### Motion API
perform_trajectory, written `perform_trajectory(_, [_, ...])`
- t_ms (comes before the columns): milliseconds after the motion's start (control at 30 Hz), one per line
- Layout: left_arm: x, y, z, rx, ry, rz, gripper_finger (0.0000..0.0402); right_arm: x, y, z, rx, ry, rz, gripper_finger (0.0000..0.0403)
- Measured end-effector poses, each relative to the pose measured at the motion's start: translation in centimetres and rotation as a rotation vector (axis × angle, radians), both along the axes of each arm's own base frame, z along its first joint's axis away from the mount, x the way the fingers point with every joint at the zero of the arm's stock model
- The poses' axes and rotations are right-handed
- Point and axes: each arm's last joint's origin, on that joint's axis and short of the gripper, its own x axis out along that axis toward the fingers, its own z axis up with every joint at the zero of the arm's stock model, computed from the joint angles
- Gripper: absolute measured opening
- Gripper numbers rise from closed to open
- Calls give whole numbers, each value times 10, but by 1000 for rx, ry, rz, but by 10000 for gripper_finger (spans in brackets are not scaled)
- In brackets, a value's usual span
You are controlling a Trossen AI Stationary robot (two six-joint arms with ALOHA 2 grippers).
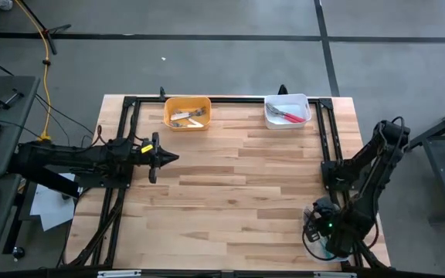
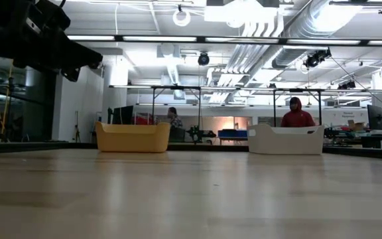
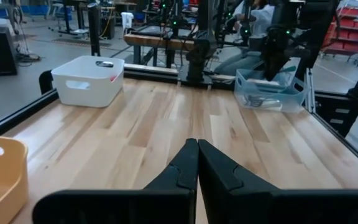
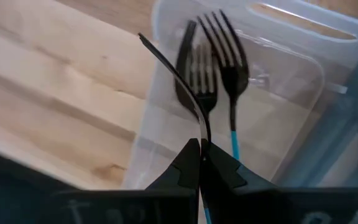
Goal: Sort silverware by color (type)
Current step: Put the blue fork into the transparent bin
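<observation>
My right gripper [image 4: 200, 147] hangs over a clear bin [image 4: 291, 93] at the table's near right corner and is shut on a fork [image 4: 179, 74]. Two more forks [image 4: 229, 68] lie in that bin, one showing a teal handle [image 4: 234, 142]. A yellow bin [image 1: 187, 113] at the far edge holds white-handled forks [image 1: 184, 117]. A white bin [image 1: 287, 110] beside it holds red-handled forks [image 1: 288, 116]. My left gripper [image 1: 167, 158] is shut and touches nothing, above the table's left part. My right gripper pinches the fork between its two fingertips at the thin dark neck [image 4: 202, 134] below the head. The fingers come from above, pointing down into the clear bin. The fork is lifted clear, and its curved head [image 4: 151, 46] sticks out past the fingertips over the bin's rim.
Bare wooden table [image 1: 238, 193] lies between the two arms. A black frame [image 1: 126, 116] runs along the table's left, far and right sides. In the low view, people [image 2: 297, 113] sit in the room behind the yellow bin [image 2: 131, 137] and white bin [image 2: 285, 139].
</observation>
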Motion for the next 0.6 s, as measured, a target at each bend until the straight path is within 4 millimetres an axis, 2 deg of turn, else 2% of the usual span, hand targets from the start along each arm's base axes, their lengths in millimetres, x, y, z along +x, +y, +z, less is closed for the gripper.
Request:
perform_trajectory(233, [-5, 3, -3, 16, 14, 22, 0, 3, 6, -14, -47, 45, -2, 1])
perform_trajectory(467, [-12, 3, -23, 28, 6, 33, 0, 8, 8, -23, -68, 97, -14, 1])
perform_trajectory(600, [-15, 3, -23, 35, -1, 28, 0, 10, 8, -26, -80, 106, -16, 10])
